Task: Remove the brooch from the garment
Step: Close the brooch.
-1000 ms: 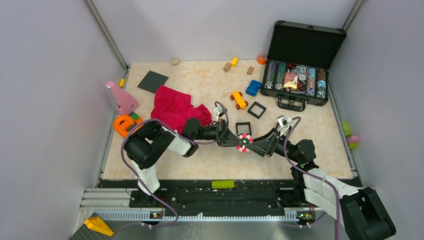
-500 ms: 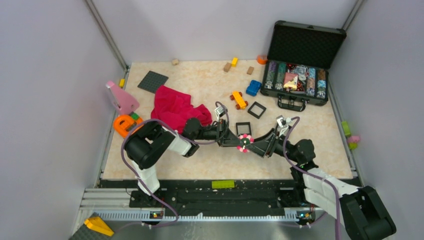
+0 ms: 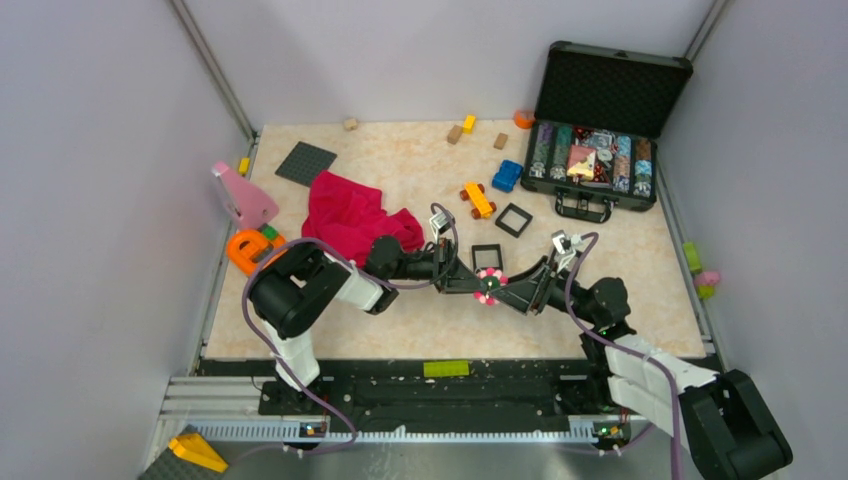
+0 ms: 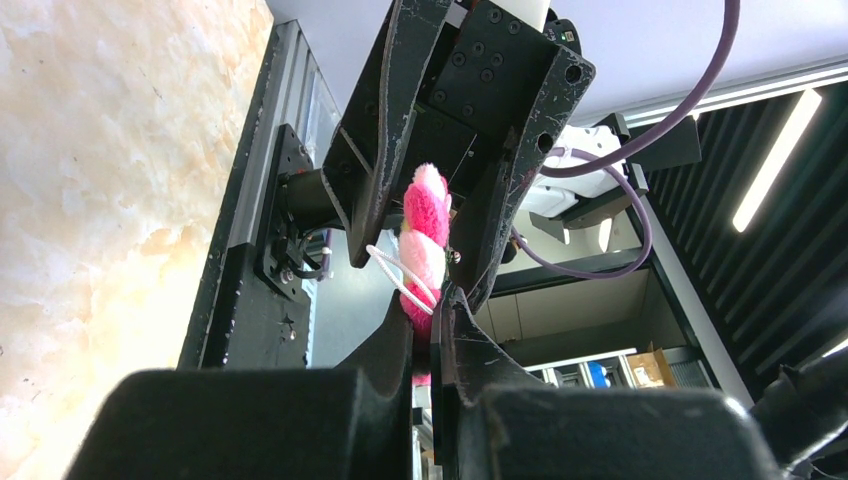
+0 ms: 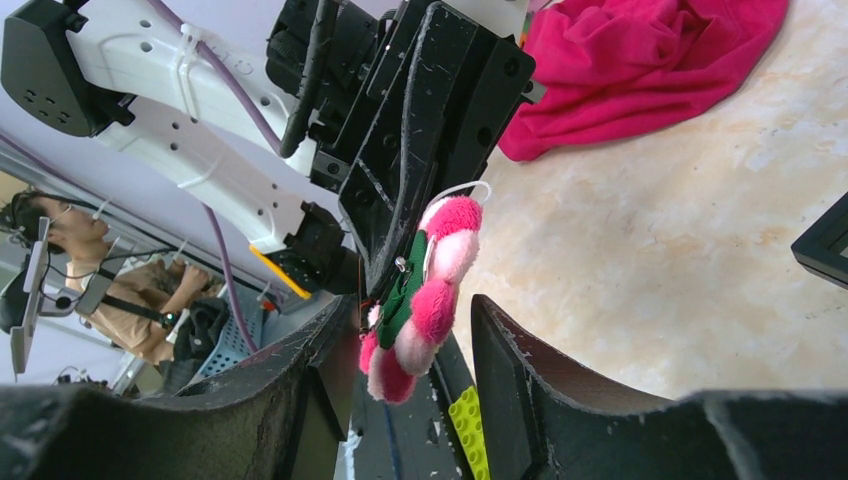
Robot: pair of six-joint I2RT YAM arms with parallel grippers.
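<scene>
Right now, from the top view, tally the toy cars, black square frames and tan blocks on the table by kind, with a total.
Toy cars: 2 (orange car, blue car)
Black frames: 2
Tan blocks: 3
Total: 7

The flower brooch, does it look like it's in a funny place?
Yes. The brooch isn't on the pink garment at all. It's up in the air to the garment's right, pinched by the left end effector, with the right end effector open around it.
</scene>
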